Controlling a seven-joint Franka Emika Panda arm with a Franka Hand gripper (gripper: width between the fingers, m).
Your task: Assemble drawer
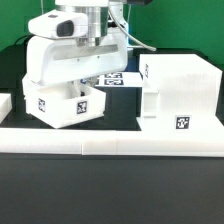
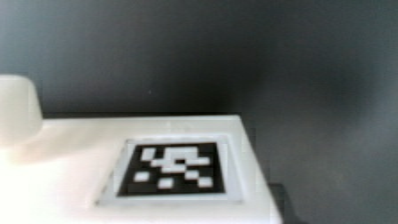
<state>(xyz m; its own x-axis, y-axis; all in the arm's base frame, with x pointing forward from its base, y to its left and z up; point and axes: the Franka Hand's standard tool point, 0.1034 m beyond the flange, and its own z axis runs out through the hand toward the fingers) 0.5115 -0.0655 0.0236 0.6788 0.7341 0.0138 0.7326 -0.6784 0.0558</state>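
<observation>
Tool sits directly over the small tray; whether its fingers are apart or clamped cannot be told; housing stands on the surface toward the exterior view's right; judged: the tray must travel that way.

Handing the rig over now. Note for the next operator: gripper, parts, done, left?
The gripper sits right over a small tray at the exterior view's left; fingers hidden, grasp cannot be told.
The housing stands at the exterior view's right, apart from that tray; the marker board lies between them.
Done: nothing slotted in that I can see.
Left: get the tray into the housing; a cropped white piece at the far left looks like part of the white frame.
</observation>
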